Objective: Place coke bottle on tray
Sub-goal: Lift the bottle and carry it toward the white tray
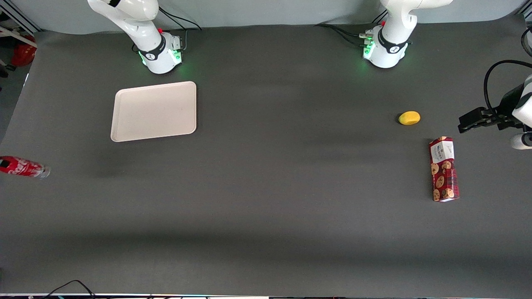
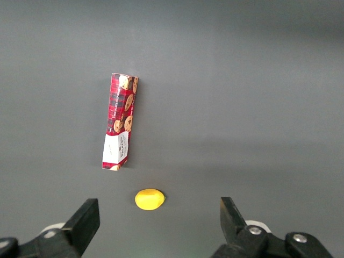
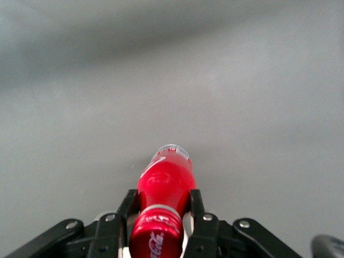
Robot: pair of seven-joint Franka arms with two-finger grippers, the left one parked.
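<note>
The coke bottle (image 1: 23,167), slim and red with white script and a silvery base, shows at the very edge of the front view, at the working arm's end of the table, nearer the front camera than the tray. It hangs roughly upright. In the right wrist view my gripper (image 3: 161,208) is shut on the bottle (image 3: 165,180) at its neck just below the red cap, one black finger (image 3: 196,203) on each side, grey table beneath. The gripper itself is out of the front view. The beige tray (image 1: 153,111) lies flat and empty in front of the working arm's base.
A yellow lemon-like fruit (image 1: 409,118) and a red cookie box (image 1: 444,169) lie toward the parked arm's end of the table; both also show in the left wrist view, the fruit (image 2: 149,199) and the box (image 2: 120,121). The working arm's base (image 1: 160,54) stands beside the tray.
</note>
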